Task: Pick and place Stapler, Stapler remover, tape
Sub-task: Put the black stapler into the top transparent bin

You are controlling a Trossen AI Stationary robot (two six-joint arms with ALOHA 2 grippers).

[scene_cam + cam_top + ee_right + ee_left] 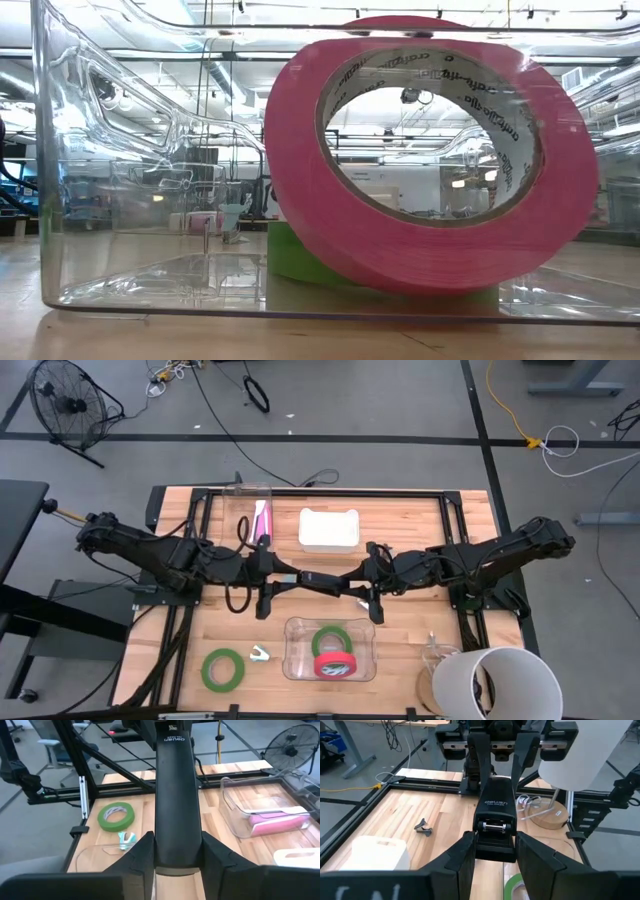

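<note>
Gripping black stapler [318,578] from both ends, raised over middle of counter [180,645]: left hand [285,575] clamped on one end, right hand [352,582] clamped on other end. Seen in left wrist view as stapler [495,810] pinched between left hand [495,852] fingers [465,857], with the other arm's fingers closed on far end. Seen in right wrist view as long black stapler [175,785] running forward from right hand [177,860], fingers narrowed on its sides.

Sitting near front edge, almost below the stapler: clear bin [293,660] holding red tape roll [335,665] and green tape roll [330,640]. In low view, red tape roll [430,160] tilted up, leaning on green tape roll [300,255] lying flat under it, both inside clear bin [100,200].

Lying flat on bare counter to the left of bin: second green tape roll [223,668], also in right wrist view [116,816]. Between that roll and bin, just beside bin: staple remover [260,653], touching neither.

Toward back edge: white box [329,528], and beside it clear tub [248,495] with pink item [262,518] in it.

At front right corner: white cylinder [495,685], standing open end up. On floor beyond back left corner: fan [65,400].
</note>
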